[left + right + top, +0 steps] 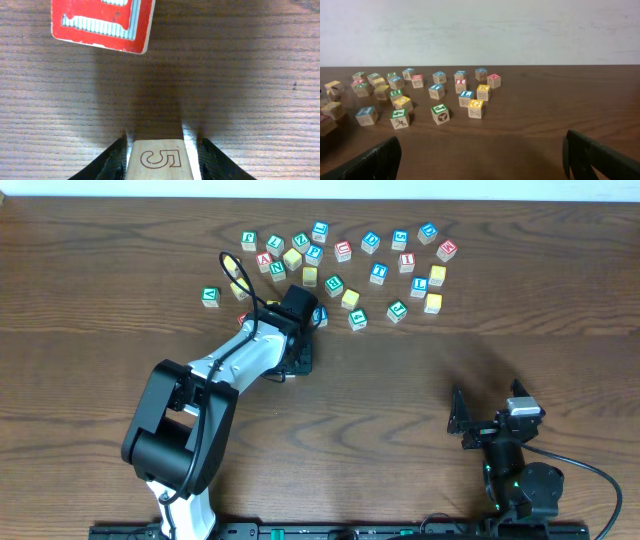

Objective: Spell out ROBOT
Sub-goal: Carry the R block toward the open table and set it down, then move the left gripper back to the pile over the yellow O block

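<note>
Several wooden letter blocks [343,252] with coloured faces lie scattered at the far middle of the brown table [420,370]. My left gripper [299,358] is just in front of the cluster and is opening around a plain wooden block [160,160] whose upper face shows an outlined 5. It has let go of the block on the table. A block with a red face [102,22] lies just beyond it in the left wrist view. My right gripper [484,423] is open and empty at the front right. The right wrist view [480,162] shows the blocks [440,114] well ahead of it.
The black arm bases stand at the table's front edge [300,530]. A white wall [480,30] rises behind the table's far edge. Bare wood lies between the two grippers.
</note>
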Available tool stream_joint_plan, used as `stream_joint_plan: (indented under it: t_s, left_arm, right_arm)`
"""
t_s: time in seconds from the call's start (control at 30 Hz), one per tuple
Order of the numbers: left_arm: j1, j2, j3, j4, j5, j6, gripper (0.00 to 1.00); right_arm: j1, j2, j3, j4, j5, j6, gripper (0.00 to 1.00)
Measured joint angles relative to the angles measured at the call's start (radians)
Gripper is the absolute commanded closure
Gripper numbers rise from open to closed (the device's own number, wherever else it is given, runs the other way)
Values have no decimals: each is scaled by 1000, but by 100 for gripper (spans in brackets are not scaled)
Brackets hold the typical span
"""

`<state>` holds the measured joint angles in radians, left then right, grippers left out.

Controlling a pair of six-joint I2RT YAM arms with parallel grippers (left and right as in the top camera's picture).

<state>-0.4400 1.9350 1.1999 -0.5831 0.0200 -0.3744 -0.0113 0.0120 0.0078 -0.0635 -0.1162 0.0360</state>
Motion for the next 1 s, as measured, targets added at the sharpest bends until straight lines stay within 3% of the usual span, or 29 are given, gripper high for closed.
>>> stream_joint_plan:
  t_s: [0.57, 1.0]
  left_arm:
    - [2, -169, 4, -71, -23, 58, 48]
    - [2, -174, 249, -202, -50, 80, 48]
  right_arm:
    - [0, 0, 0, 0, 0, 0, 1]
    - [0, 0, 0, 0, 0, 0, 1]
